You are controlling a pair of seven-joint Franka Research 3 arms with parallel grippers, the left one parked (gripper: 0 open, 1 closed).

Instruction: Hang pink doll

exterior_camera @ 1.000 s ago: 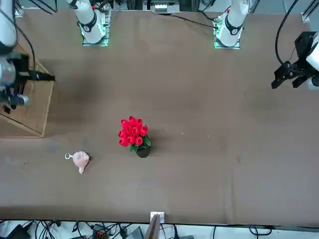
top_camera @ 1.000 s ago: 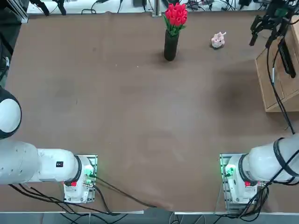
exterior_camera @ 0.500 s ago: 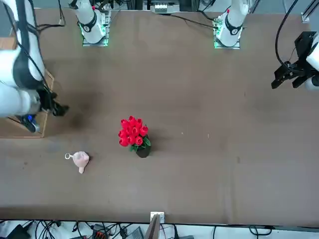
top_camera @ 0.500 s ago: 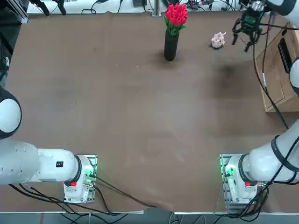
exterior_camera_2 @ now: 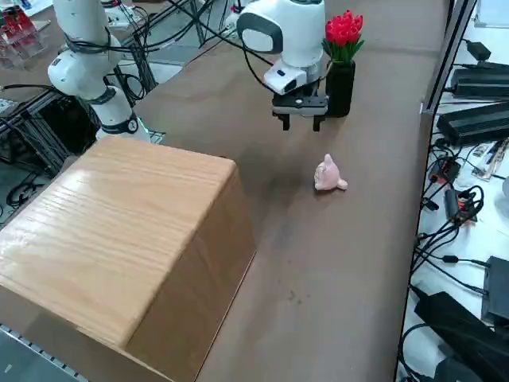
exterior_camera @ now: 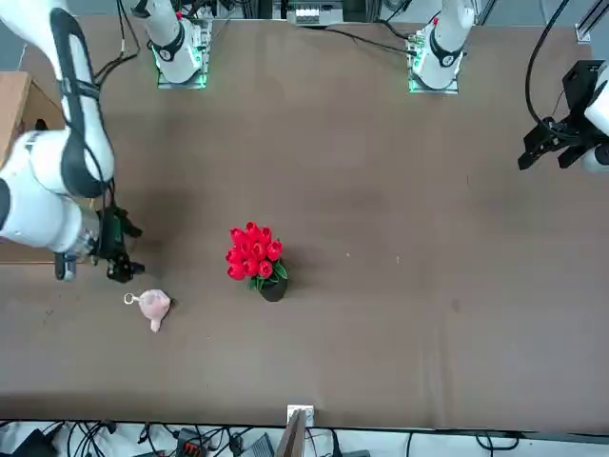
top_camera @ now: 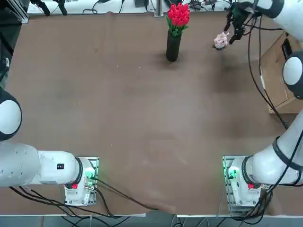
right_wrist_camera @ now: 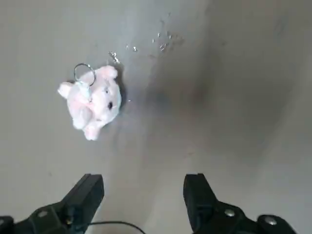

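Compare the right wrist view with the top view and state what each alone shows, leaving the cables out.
Only the right wrist view shows the pink doll's metal ring and its dark nose.

Only the top view shows the red tulips in their black vase and the wooden box at the table's right side.

Both show the pink doll lying on the table and the right gripper, open and close by the doll but not holding it.

Brown tabletop [top_camera: 142, 118], pale wooden cabinet [exterior_camera_2: 127, 239], white surface [exterior_camera_2: 485, 223] beyond
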